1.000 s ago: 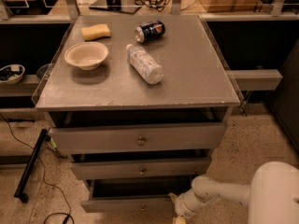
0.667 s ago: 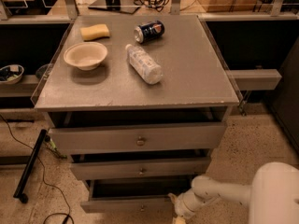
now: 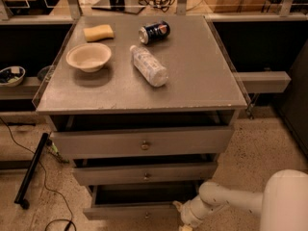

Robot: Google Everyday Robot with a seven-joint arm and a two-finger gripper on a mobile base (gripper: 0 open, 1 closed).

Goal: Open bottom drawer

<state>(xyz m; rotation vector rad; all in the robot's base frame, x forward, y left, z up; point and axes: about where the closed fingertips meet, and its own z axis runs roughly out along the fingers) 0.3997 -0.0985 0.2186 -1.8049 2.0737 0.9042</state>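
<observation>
The grey cabinet has three drawers with round metal knobs. The bottom drawer (image 3: 120,211) is the lowest and shortest front and stands pulled out a little, with a dark gap showing above it. Its knob (image 3: 147,215) sits at the centre near the frame's lower edge. My gripper (image 3: 180,216) is at the right end of the bottom drawer front, low by the floor, on the white arm (image 3: 221,200) that reaches in from the lower right. The top drawer (image 3: 144,142) and middle drawer (image 3: 144,174) also stand slightly out.
On the cabinet top (image 3: 202,81) lie a clear plastic bottle (image 3: 149,65), a blue can (image 3: 154,32), a yellow sponge (image 3: 98,32) and a white bowl (image 3: 88,57). A black bar (image 3: 31,170) and cables lie on the floor at left. A shelf (image 3: 262,81) juts out right.
</observation>
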